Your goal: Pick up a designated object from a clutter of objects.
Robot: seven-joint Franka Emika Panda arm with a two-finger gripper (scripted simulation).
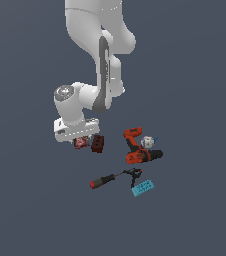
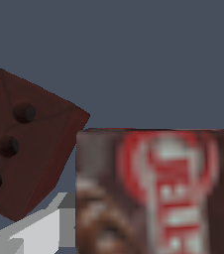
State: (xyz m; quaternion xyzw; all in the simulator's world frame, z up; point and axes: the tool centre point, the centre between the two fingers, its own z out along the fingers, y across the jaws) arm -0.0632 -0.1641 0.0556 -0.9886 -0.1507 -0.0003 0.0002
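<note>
The designated object (image 1: 81, 142), a red-brown box with a white and red label, lies half hidden under my white hand at the exterior view's left. In the wrist view the box (image 2: 153, 193) is very close and blurred, filling the space between my fingers. My gripper (image 1: 81, 140) is down around it. One pale grey finger (image 2: 39, 230) sits against the box's edge, and only a sliver of the other shows. Contact cannot be judged. The clutter's dark red block (image 1: 98, 144) (image 2: 25, 149) sits right beside the box, tilted, with round holes on its face.
An orange-black power drill (image 1: 137, 148) lies to the exterior view's right with a white ball-like item (image 1: 147, 142) beside it. A red-handled screwdriver (image 1: 110, 178) and a light blue card (image 1: 143, 188) lie nearer the front. The floor is plain dark grey.
</note>
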